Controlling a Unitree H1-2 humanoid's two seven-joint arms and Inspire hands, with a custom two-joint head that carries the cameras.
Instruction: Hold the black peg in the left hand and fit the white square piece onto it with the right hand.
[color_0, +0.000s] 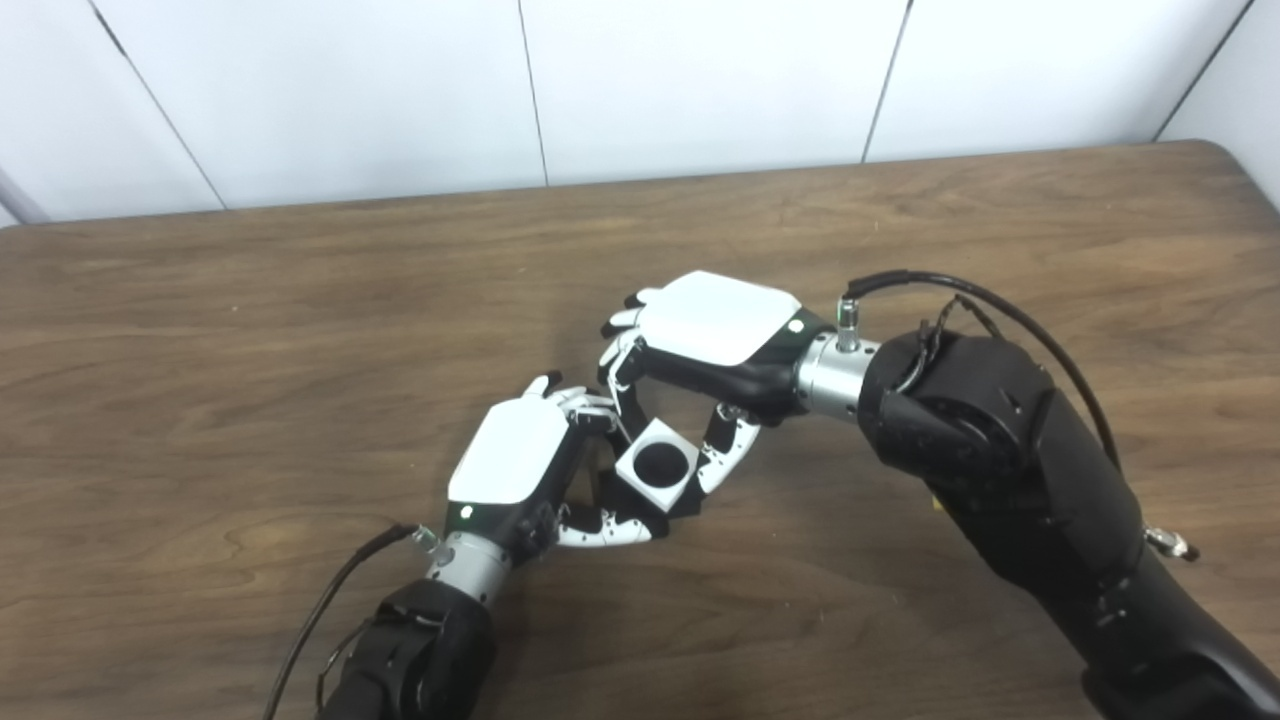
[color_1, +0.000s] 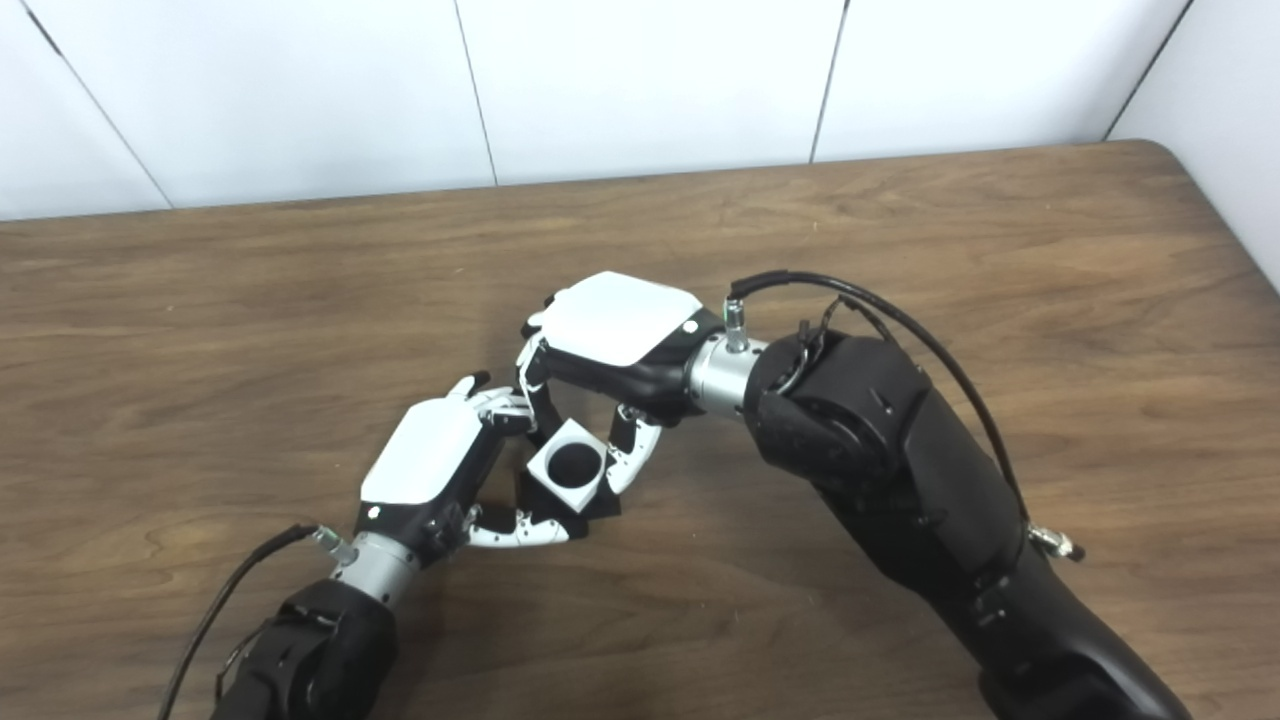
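The white square piece (color_0: 632, 472) sits between both hands just above the table, its round hole facing up and dark inside. A black part, which looks like the black peg (color_0: 690, 503), shows under and beside the piece; most of it is hidden. My left hand (color_0: 515, 460) is closed around this black part from the left, thumb reaching under the piece. My right hand (color_0: 715, 320) comes from the right, palm down, its fingers (color_0: 625, 390) and thumb touching opposite sides of the white piece. The piece also shows in the right eye view (color_1: 548, 470).
The brown wooden table (color_0: 300, 330) reaches back to a white panelled wall (color_0: 700, 80). Its right edge shows at the far right (color_0: 1255, 180). Black cables loop from both wrists (color_0: 990, 300).
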